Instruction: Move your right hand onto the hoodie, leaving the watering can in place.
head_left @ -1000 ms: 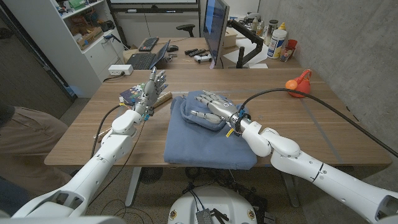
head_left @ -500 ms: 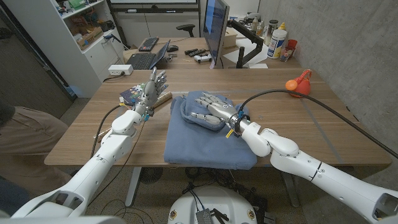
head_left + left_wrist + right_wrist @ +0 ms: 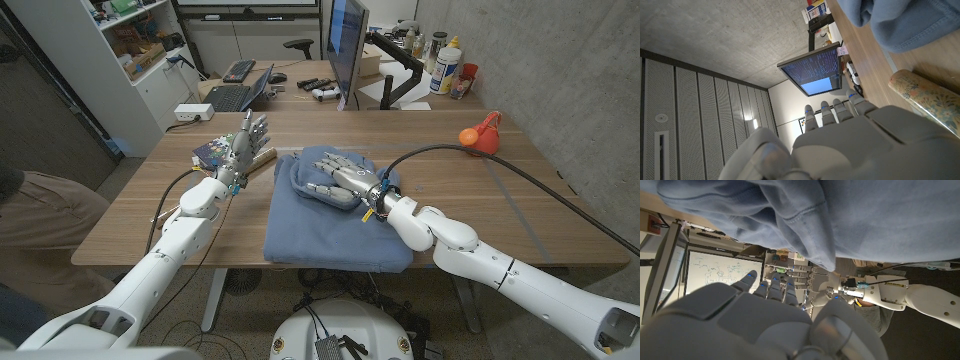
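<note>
Left hand stands upright off to the left of the hoodie, fingers apart and pointing away from the robot, holding nothing; looks like it's parked there to stay clear of the job. Just right of it on the table lies a patterned roll, also seen in the left wrist view as a floral tube close to the hand.

Hoodie sits mid-table, folded into a rough rectangle, blue. Long axis runs from the near table edge toward the far side, tilted slightly; the bunched, thicker end (hood or collar, can't tell which) is at the far end, flat hem end nearest the robot. Folded flat, so it gives a broad soft surface to set a hand on.

Right hand is over the bunched far end of the hoodie, palm down, fingers spread and pointing toward the left-far side, gripping nothing. Whether the palm actually presses the cloth or hovers just above isn't clear from the head view; right wrist view shows blue folds very close to the fingertips. My read: the task is about done or a small settle away.

Watering can, orange, stands at the far right of the table, well apart from both hands, spout side unclear. Right arm's route stays well short of it, so little risk of a knock.
</note>
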### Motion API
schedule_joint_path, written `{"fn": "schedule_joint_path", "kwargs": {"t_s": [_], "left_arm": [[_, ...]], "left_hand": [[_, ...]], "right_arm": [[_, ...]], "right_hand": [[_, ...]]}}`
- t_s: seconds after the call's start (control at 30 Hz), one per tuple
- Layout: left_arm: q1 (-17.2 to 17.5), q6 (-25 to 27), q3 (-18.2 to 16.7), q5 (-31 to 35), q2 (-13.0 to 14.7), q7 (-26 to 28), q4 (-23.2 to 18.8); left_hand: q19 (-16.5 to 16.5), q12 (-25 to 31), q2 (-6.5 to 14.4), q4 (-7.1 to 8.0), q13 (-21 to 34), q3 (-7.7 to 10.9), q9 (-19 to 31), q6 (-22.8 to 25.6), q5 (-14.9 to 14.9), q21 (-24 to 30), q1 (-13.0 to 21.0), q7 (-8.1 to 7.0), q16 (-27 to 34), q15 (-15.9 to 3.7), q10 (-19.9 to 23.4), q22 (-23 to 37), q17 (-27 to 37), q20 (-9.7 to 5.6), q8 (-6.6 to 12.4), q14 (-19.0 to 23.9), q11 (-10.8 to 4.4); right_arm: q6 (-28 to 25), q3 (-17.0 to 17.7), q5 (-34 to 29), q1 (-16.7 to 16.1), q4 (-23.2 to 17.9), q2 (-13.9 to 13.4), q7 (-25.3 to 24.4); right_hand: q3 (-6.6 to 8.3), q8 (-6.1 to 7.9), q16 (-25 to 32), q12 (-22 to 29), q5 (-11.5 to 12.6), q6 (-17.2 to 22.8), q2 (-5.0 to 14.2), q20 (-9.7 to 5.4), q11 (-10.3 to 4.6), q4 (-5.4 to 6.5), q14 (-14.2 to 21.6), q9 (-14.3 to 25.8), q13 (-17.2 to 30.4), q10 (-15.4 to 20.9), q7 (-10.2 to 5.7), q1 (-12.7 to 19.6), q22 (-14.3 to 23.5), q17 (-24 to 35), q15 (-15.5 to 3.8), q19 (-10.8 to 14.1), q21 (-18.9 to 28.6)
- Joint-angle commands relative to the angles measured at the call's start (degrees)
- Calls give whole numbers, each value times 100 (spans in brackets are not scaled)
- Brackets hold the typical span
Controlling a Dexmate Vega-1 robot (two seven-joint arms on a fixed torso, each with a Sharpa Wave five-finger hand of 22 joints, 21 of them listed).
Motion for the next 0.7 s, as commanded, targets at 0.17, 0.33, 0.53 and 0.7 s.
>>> {"fn": "schedule_joint_path", "kwargs": {"t_s": [0.17, 0.33, 0.53, 0.7], "left_arm": [[-42, -21, 22, 17, -9, -101, 79], [-55, -28, 12, 5, -25, -121, 111], [-94, -52, 15, 3, -50, -182, 191], [-137, -86, 21, 15, -82, -229, 259]], "left_hand": [[12, -9, 55, 17, 14, -26, 32, -224, -24, 16, 30, -78, 22, 66, -59, 27, 19, -32, -71, -15, -32], [4, -16, 58, 16, 14, -28, 32, -242, -25, 14, 31, -76, 21, 55, -82, 27, 20, -32, -70, -19, -34], [1, -15, 61, 16, 14, -30, 33, -265, -25, 13, 32, -81, 20, 54, -88, 27, 19, -32, -70, -21, -35], [4, -16, 63, 16, 14, -33, 33, -269, -26, 15, 32, -82, 21, 50, -96, 26, 20, -38, -64, -21, -29]], "right_arm": [[-22, -47, 104, 43, 111, 52, 53], [-22, -58, 187, 64, 157, 74, 92], [-29, -53, 299, 58, 183, 86, 116], [-85, -59, 311, 36, 165, 85, 111]], "right_hand": [[20, 72, 54, 35, -9, 100, 78, 49, -13, 59, 20, 16, 13, 33, -21, -58, 31, 6, -55, 44, 24], [31, 68, 56, 36, -9, 100, 82, 111, -9, 56, 39, 16, 13, 35, -16, -49, 28, 3, -28, 80, 33], [41, 64, 56, 38, -9, 97, 88, 133, -11, 52, 51, 15, 12, 38, -16, -39, 24, 1, -35, 132, 48], [49, 62, 55, 38, -9, 95, 93, 137, -10, 50, 58, 15, 12, 37, -12, -33, 23, -1, -46, 135, 46]]}}
